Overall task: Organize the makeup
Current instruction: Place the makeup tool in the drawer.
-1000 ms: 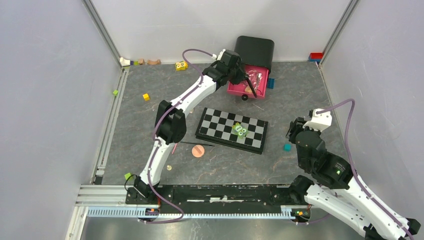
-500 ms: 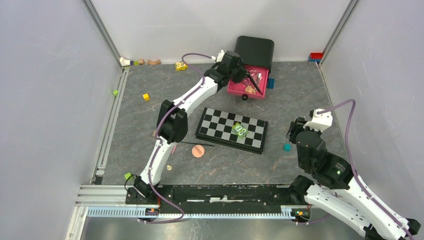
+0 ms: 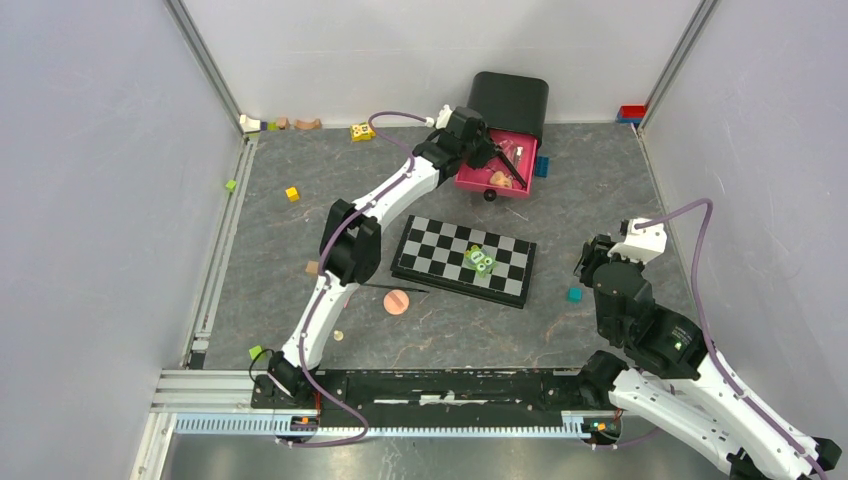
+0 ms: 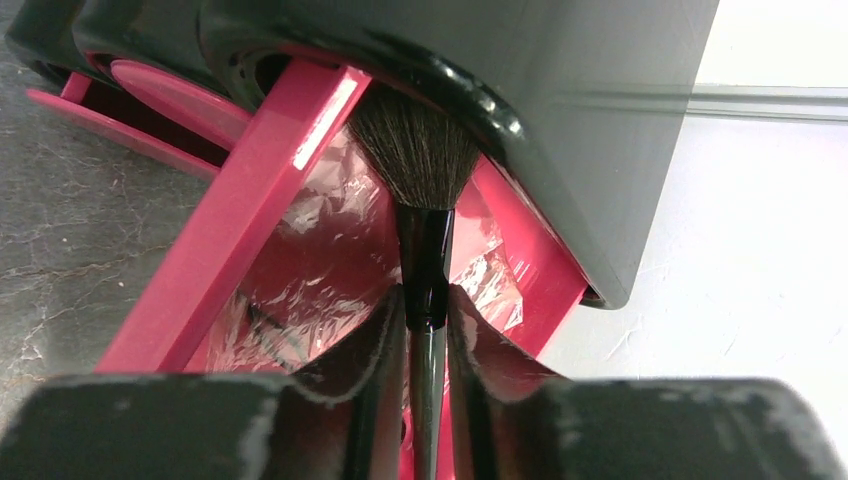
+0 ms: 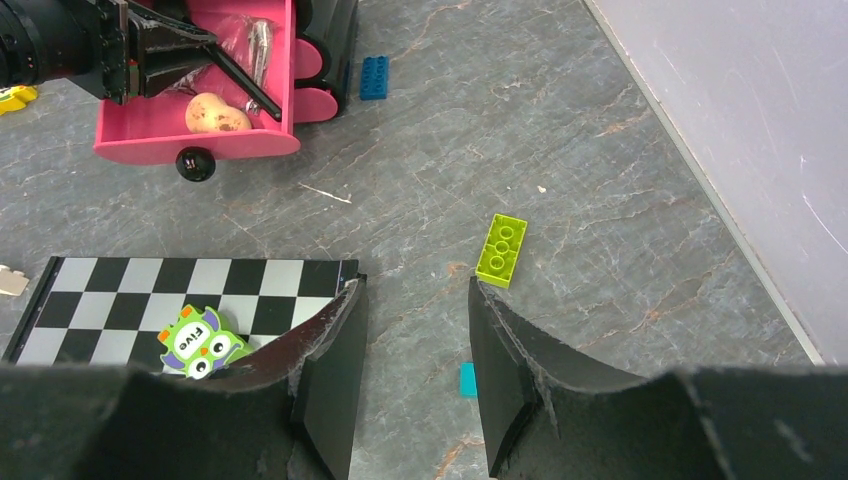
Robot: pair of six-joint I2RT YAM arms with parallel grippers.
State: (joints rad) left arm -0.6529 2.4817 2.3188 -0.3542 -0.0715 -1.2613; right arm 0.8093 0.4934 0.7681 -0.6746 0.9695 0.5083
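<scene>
Your left gripper (image 4: 425, 300) over the pink drawer (image 4: 250, 190), its walls either side, black case (image 4: 560, 120) overhanging straight ahead, brush (image 4: 425, 250) bristles against its rim, your right gripper (image 5: 415, 290) over bare table (image 5: 600, 150), board (image 5: 150, 290) at its left, green brick (image 5: 502, 250) just ahead.

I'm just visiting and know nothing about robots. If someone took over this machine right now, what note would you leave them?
Left hand: shut on the black brush, its bristles against the black case above the open pink drawer.
Right hand: open, empty, near the chequered board.
Done: a peach item lies in the drawer.
Left: release the brush into the drawer; fetch the round peach puff and thin dark pencil from the table.
</scene>
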